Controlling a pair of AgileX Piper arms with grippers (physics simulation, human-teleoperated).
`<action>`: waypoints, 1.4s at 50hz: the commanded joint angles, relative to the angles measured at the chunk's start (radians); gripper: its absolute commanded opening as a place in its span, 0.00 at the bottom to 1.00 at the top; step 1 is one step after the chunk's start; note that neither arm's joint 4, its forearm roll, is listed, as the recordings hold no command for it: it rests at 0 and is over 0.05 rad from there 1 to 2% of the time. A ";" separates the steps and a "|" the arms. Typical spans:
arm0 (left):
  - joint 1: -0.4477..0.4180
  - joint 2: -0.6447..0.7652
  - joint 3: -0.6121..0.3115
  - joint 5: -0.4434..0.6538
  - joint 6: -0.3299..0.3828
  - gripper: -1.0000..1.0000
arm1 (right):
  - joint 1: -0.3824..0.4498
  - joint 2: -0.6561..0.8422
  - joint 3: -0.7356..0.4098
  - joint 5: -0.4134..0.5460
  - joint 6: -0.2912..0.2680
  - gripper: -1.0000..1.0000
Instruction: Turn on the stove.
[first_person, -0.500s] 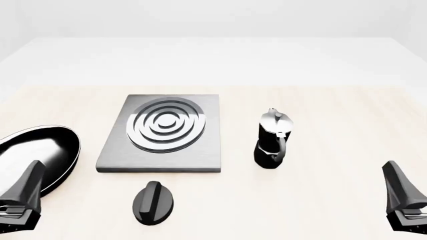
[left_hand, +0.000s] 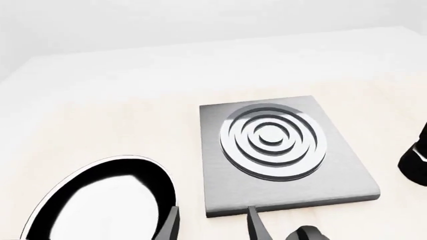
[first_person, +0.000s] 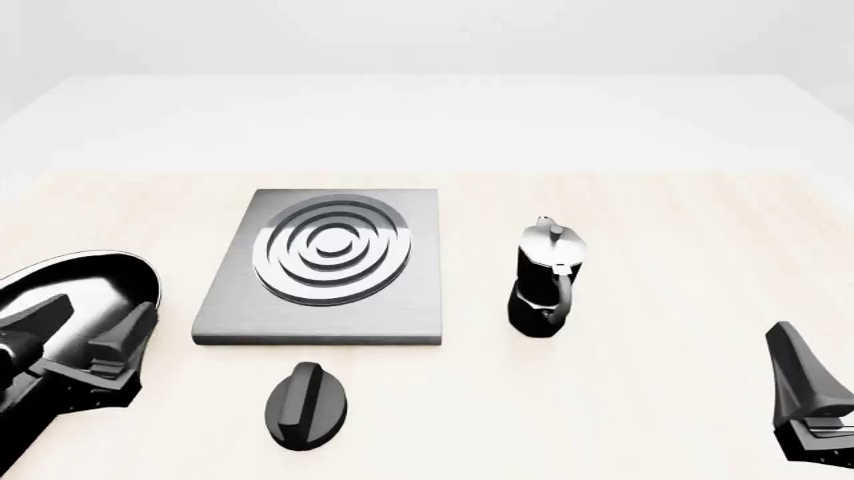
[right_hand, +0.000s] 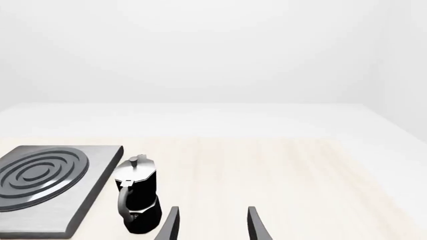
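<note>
Grey stove (first_person: 320, 268), black knob (first_person: 307, 403) beside it

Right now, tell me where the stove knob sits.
In the front view, the knob lies on the table's near left side, just in front of the stove slab, apart from it, right of the frying pan.

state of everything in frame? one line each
stove: flat on table, nothing on the burner rings
knob: on table near the stove's front edge, untouched
frying pan: upright, empty, left gripper over it
moka pot: upright, lid shut
left gripper: open, empty
right gripper: open, empty
</note>
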 joint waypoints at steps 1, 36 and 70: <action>-0.046 0.198 -0.055 0.012 -0.004 1.00 | -0.003 -0.003 0.000 -0.003 -0.008 1.00; -0.328 0.357 -0.266 0.366 -0.163 1.00 | -0.002 -0.003 0.001 -0.007 -0.016 1.00; -0.464 0.508 -0.324 0.366 -0.258 1.00 | 0.003 -0.003 0.001 -0.005 -0.011 1.00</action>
